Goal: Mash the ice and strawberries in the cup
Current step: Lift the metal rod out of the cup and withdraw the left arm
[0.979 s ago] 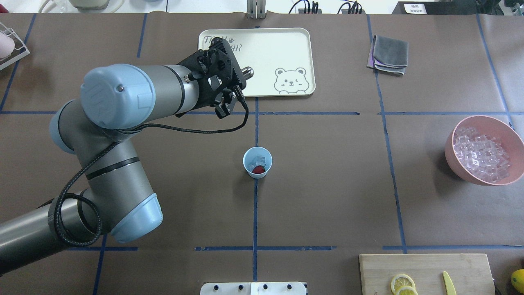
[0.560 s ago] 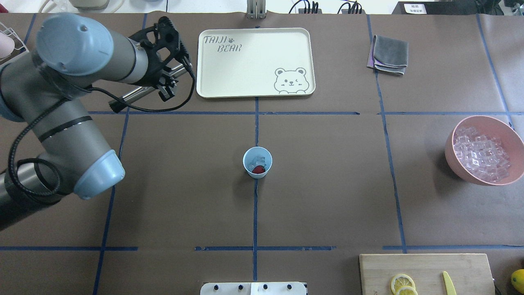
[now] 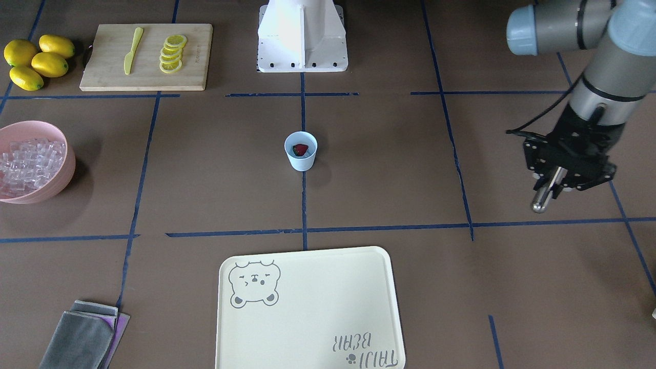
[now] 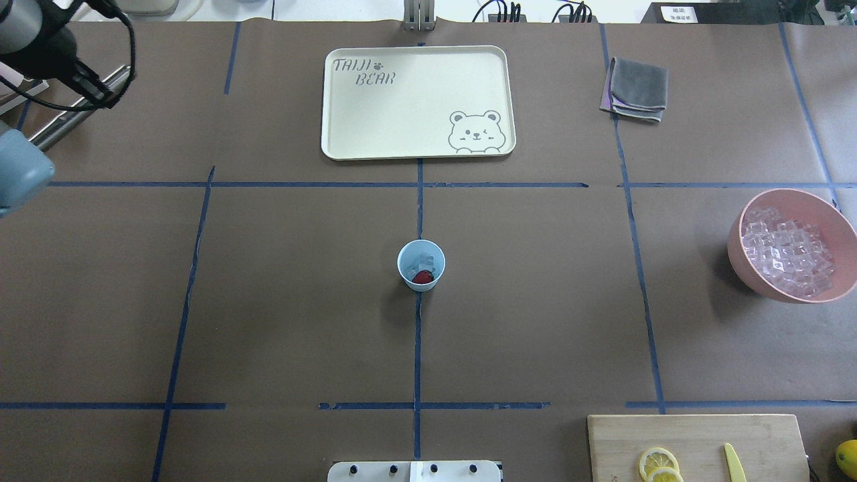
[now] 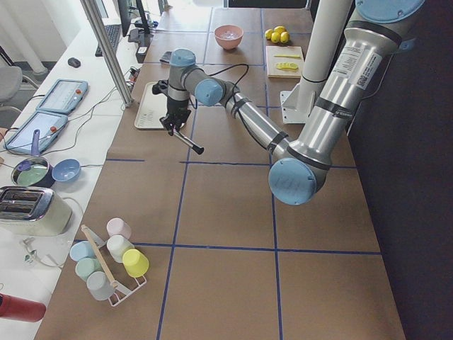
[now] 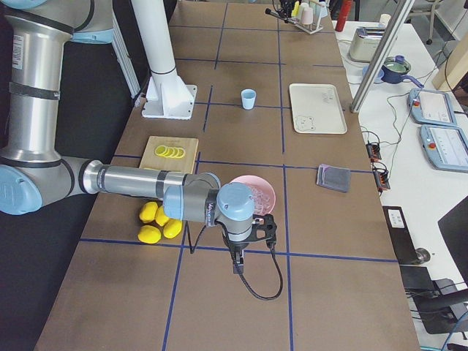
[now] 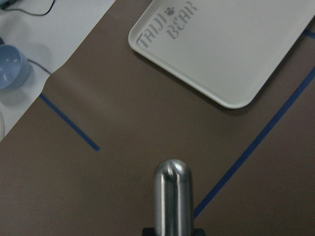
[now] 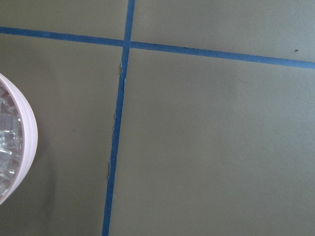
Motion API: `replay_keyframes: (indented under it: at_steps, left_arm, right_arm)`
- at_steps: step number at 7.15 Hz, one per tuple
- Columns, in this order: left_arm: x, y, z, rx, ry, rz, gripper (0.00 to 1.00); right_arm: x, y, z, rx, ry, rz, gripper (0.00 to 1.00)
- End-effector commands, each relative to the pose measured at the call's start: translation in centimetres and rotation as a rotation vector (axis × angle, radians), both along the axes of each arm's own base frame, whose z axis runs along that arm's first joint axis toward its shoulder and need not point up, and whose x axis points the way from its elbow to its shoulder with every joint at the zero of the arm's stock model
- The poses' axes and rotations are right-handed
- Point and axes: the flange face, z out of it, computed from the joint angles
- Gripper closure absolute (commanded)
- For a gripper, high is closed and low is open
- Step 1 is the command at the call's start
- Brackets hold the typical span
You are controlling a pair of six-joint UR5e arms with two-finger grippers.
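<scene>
Front view: left hand (image 3: 556, 180) is clenched on a polished steel rod (image 3: 540, 201) with a domed tip, hanging above the brown paper-covered counter (image 3: 389, 169). Small pale-blue plastic cup (image 3: 301, 155) stands upright well off to that hand's right, a bit nearer the base. Red strawberry piece (image 3: 300, 149) sits inside it. Cream rectangular tray (image 3: 318, 302) with a bear print is also to the hand's right, but farther out from the base. Large pink bowl (image 3: 70, 166) holding more clear cubes is far beyond the cup. Overhead: rod is slanted in the hand, not plumb. Clear ice cubes (image 4: 422, 258) show in the cup next to the strawberry, both whole, so my read is mashing hasn't begun. Left side view: rod sticks out long below the hand, gripped near its top end. Right side view: right hand (image 6: 237, 259) hangs just beside the pink bowl, with the cup far from it. Released or clenched, can't tell. Left wrist: domed tip over bare counter, tray corner ahead of it, no cup in sight. Right wrist: bowl rim and blue tape only, no fingers visible. Risks: cup is light and nothing braces it, so an off-centre or slanted plunge would likely clip the rim and tip or skid it. Long lever on a top-end grip could pivot or slip in the hand under load. Hard, slick cubes may squirt out.
</scene>
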Motion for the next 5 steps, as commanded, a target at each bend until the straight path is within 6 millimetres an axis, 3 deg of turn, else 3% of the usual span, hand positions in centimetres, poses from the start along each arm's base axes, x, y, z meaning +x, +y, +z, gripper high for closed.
replay_keyframes:
  at_steps: [1, 4, 5]
  left_arm:
    - [-4.5, 2.0, 7.9, -0.288, 0.024, -0.252, 0.92]
    - [-7.3, 8.5, 18.3, -0.358, 0.079, -0.336, 0.93]
    - [-7.7, 9.4, 22.4, -0.351, 0.101, -0.357, 0.93]
  right_arm:
    - [0.0, 0.5, -0.3, 0.004, 0.0, 0.0, 0.01]
    - [-0.1, 0.9, -0.5, 0.006, 0.0, 0.0, 0.01]
    - [-0.1, 0.9, -0.5, 0.006, 0.0, 0.0, 0.01]
